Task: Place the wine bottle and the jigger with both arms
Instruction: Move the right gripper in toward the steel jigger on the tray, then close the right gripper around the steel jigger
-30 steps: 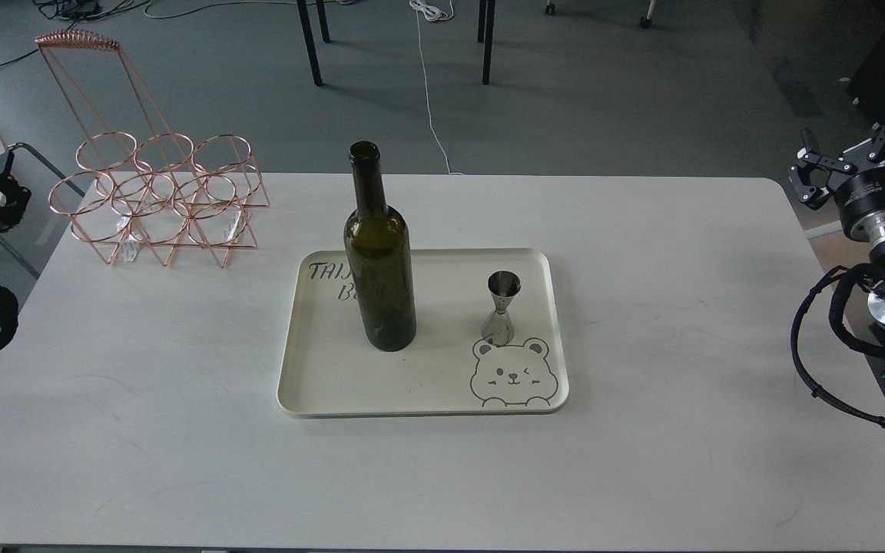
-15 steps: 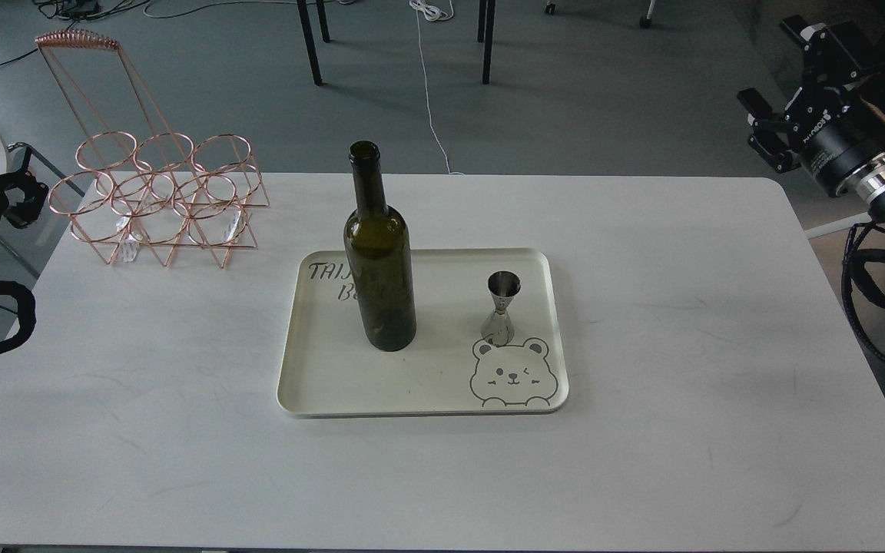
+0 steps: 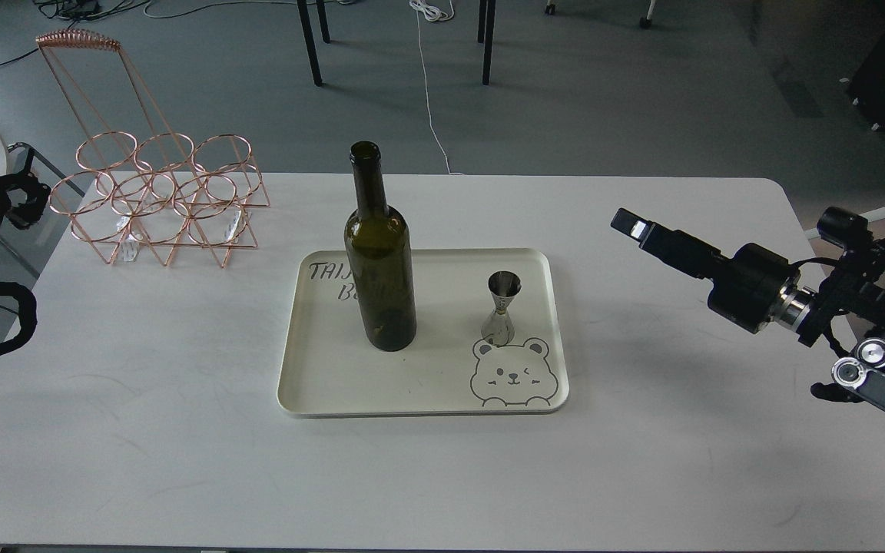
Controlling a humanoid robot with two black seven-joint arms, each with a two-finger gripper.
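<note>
— So, where do the wine bottle and the jigger stand on your screen?

— The wine bottle (image 3: 379,261) stands upright on the cream tray (image 3: 350,392), in the left half of it. Its long axis is vertical and its open mouth points straight up. It covers part of the black lettering printed on the tray. The jigger (image 3: 502,307) is also upright on the same tray, to the right of the bottle and apart from it, just behind the printed bear face (image 3: 510,373). Its axis is vertical too, with one cone opening upward.

— And my two arms?

— My right gripper (image 3: 630,223) is over the white table (image 3: 681,430), to the right of the tray and well apart from the jigger. It points toward the left and a little away from me, with the arm almost level. I see it side-on as one dark bar, so I cannot tell how its fingers stand. It holds nothing that I can see. My left gripper (image 3: 28,200) is at the left edge, near the copper wire bottle rack (image 3: 158,201). It is small and dark; I cannot tell its opening either.
</note>
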